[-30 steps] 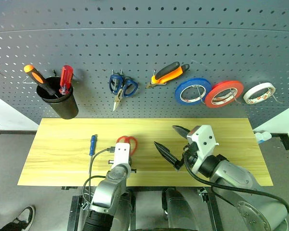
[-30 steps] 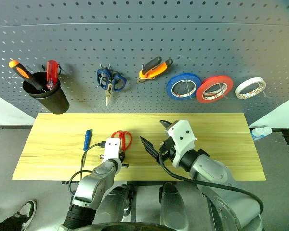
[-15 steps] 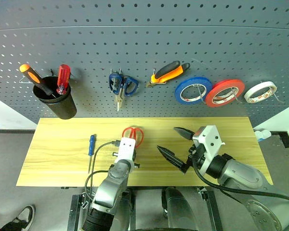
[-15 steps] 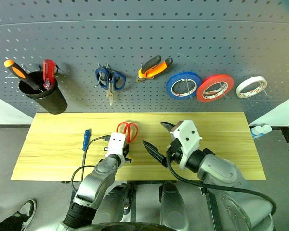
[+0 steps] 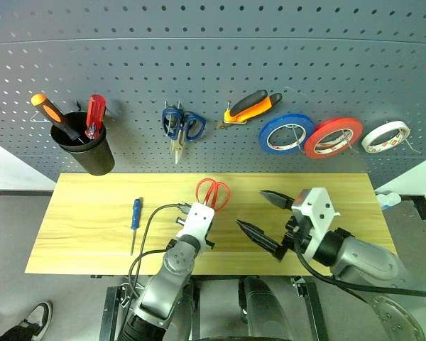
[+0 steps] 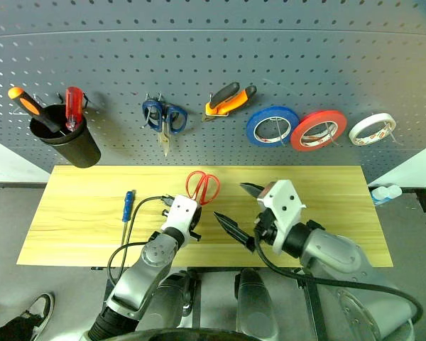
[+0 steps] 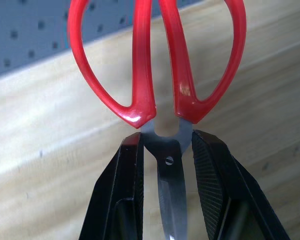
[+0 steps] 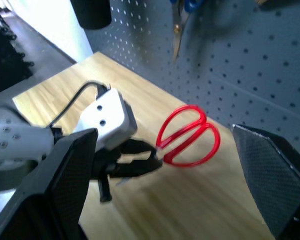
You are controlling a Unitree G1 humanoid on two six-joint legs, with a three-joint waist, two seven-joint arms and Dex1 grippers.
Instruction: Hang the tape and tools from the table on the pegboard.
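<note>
1. Dark grey pegboard (image 5: 213, 64) with rows of small holes stands behind the table (image 5: 92, 213), a long top of light yellowish wood with visible grain.
2. Left gripper (image 7: 166, 165) is closed narrowly on the scissors (image 5: 213, 192). Its two black fingers (image 7: 124, 190) clamp the steel blades on either side, just above the pivot screw.
3. Scissors: two glossy red loop handles, oval and nearly symmetrical, joined to bare steel blades. The loops project beyond the fingertips toward the pegboard, above the table near its rear edge.
4. Right gripper (image 5: 266, 216) is spread wide and holds nothing. It hangs over the table, just to the right of the scissors.
5. Small blue-handled screwdriver (image 5: 135, 214) lies flat on the left part of the table, well apart from both grippers.
6. Pliers (image 5: 250, 108) with orange-and-black handles hang tilted on the pegboard.
7. White tape roll (image 5: 385, 136) with a reddish-printed core hangs at the far right of the pegboard, beside the red roll (image 5: 332, 138) and the blue roll (image 5: 285, 133).
8. Blue-handled scissors (image 5: 179, 126) hang left of the pliers. A black cup (image 5: 85, 149) at the far left holds an orange screwdriver (image 5: 53, 117) and a red screwdriver (image 5: 94, 117).
</note>
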